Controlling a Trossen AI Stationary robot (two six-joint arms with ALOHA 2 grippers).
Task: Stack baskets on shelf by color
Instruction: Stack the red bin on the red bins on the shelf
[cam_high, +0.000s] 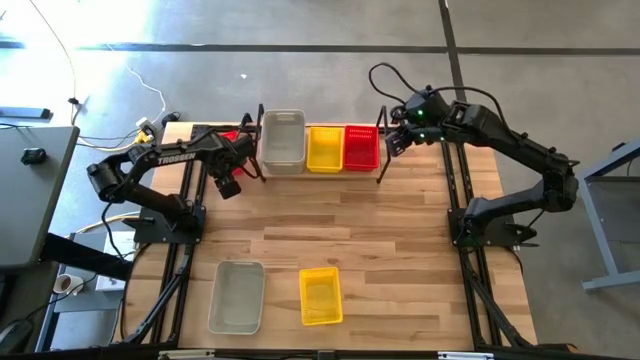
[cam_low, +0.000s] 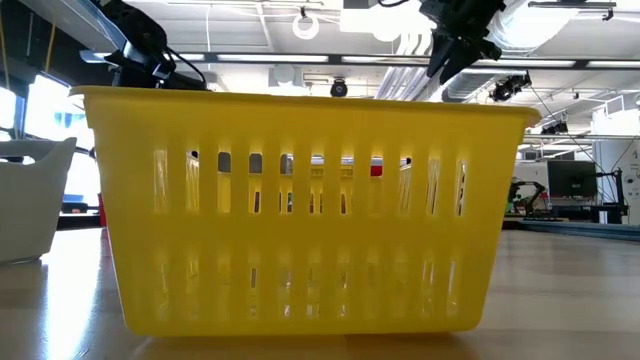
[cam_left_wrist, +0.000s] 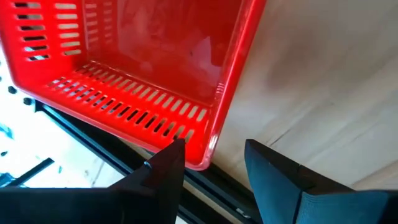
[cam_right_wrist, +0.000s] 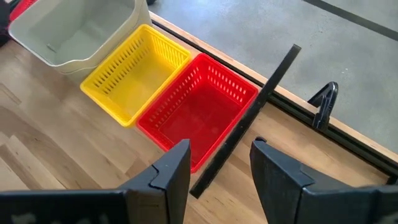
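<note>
On the shelf (cam_high: 322, 170) at the table's far edge stand a grey-white basket stack (cam_high: 283, 138), a yellow basket (cam_high: 325, 148) and a red basket (cam_high: 361, 147), also seen in the right wrist view as red basket (cam_right_wrist: 199, 115). Another red basket (cam_left_wrist: 137, 68) sits left of the shelf (cam_high: 228, 135), mostly hidden under my left arm. My left gripper (cam_left_wrist: 214, 165) is open at that basket's corner. My right gripper (cam_right_wrist: 221, 162), also open, hovers above the shelf's right end loop (cam_right_wrist: 273, 93). A grey-white basket (cam_high: 237, 296) and a yellow basket (cam_high: 320, 296) rest on the near table. My left gripper is open with the red basket's rim corner (cam_left_wrist: 208, 155) between its fingers, which come level at the end wall. One finger (cam_left_wrist: 171, 158) lies in front of that wall; I cannot tell whether it touches.
Black arm-mount frames (cam_high: 465, 190) run along both table sides. Bare wood lies between the shelf and the two near baskets. In the low view the near yellow basket (cam_low: 300, 210) blocks most of the table behind it.
</note>
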